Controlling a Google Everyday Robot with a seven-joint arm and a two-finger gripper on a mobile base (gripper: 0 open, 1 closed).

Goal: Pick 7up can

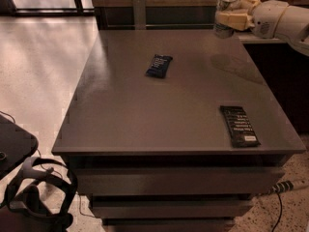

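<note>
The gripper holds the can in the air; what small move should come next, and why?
Probably a short lift straight up, then stop. The gripper is shut on the 7up can above the far right corner of the table, and the can hangs clear of the tabletop, so the pick looks nearly done.

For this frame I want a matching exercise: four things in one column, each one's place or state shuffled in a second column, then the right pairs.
Things
1. 7up can
2. tool
3. blue wrapper
4. black wrapper

Place or state
A. flat near the front right edge of the table
B. closed round the can, above the far right corner
C. upright, held above the table top
D. flat on the far middle of the table

Pairs: 1-C, 2-B, 3-D, 4-A
</note>
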